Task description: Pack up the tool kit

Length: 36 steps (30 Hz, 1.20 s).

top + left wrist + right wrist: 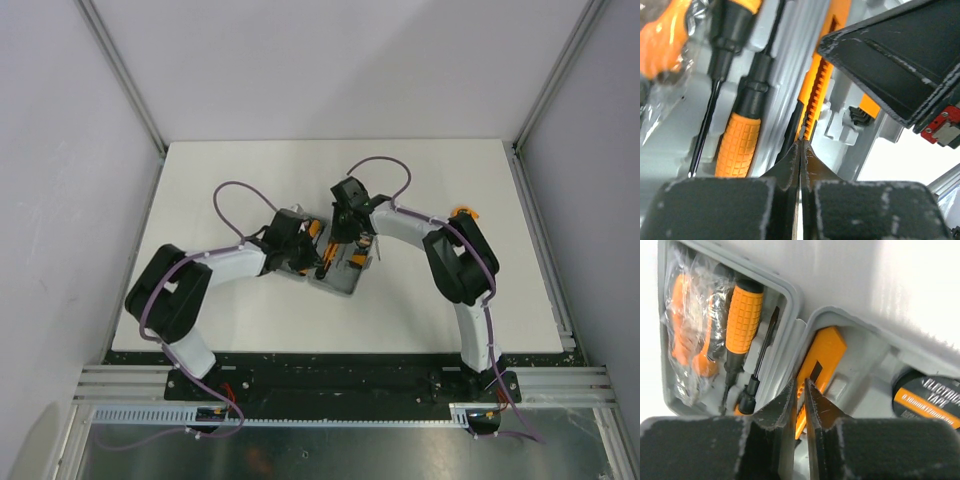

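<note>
The grey case (345,283) lies open mid-table with both grippers over it. In the right wrist view it holds bagged orange pliers (687,335), an orange-handled screwdriver (744,310) and, in the other half (860,335), an orange knife (822,357) and a tape roll (927,395). My right gripper (800,383) is shut to a thin slit, its tips down on the knife. My left gripper (801,143) is shut and empty, its tips at the end of the knife (821,82), beside a screwdriver (740,142). In the top view the left gripper (305,258) and right gripper (348,235) almost meet.
The right gripper's black body (900,60) hangs close above the left fingertips. A small orange object (463,212) lies on the white table (250,170) behind the right arm. Grey walls and metal frame rails (540,250) border the table.
</note>
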Each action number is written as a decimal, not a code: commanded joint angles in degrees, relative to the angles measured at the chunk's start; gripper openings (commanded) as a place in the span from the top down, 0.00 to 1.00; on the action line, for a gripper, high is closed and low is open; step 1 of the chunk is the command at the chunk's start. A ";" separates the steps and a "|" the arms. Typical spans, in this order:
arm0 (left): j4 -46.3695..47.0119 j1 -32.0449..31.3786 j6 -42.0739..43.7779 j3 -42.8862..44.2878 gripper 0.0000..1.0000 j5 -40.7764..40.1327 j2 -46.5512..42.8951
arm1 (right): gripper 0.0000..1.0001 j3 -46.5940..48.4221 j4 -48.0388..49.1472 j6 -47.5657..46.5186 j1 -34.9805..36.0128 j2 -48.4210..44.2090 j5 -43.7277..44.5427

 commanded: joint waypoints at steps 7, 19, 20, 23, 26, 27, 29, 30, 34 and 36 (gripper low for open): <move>-29.09 1.55 7.02 -3.87 0.89 -9.16 -3.97 | 0.81 3.75 -5.82 -10.01 1.62 -4.15 8.09; -30.70 1.25 8.34 -1.51 0.60 -6.94 -15.46 | 0.75 5.61 -10.13 -11.14 4.11 -6.30 6.44; -30.94 1.25 8.22 -1.80 0.60 -6.80 -16.27 | 0.75 5.52 -10.61 -11.37 4.65 -6.59 6.39; -31.26 1.25 7.87 -2.68 0.59 -7.22 -19.42 | 0.74 4.66 -11.14 -12.51 6.39 -7.76 6.64; -31.28 1.26 7.49 -2.79 0.51 -8.97 -22.34 | 0.73 2.50 -9.79 -13.62 7.62 -9.64 6.13; -31.31 1.25 7.40 -2.61 0.47 -9.36 -22.96 | 0.72 1.55 -8.95 -14.02 7.90 -10.46 5.10; -31.30 1.22 7.02 -2.26 0.38 -9.59 -23.79 | 0.71 -0.52 -6.97 -15.00 8.37 -12.22 3.38; -31.28 1.23 6.81 -2.17 0.35 -9.62 -24.12 | 0.71 -1.36 -6.17 -15.50 8.58 -12.94 1.83; -31.27 1.24 5.44 -3.37 0.39 -9.77 -25.60 | 0.71 -3.00 -6.03 -17.56 9.55 -13.32 -2.40; -31.33 1.24 4.55 -4.98 0.50 -9.49 -26.37 | 0.72 -3.77 -6.29 -18.55 10.10 -12.89 -3.48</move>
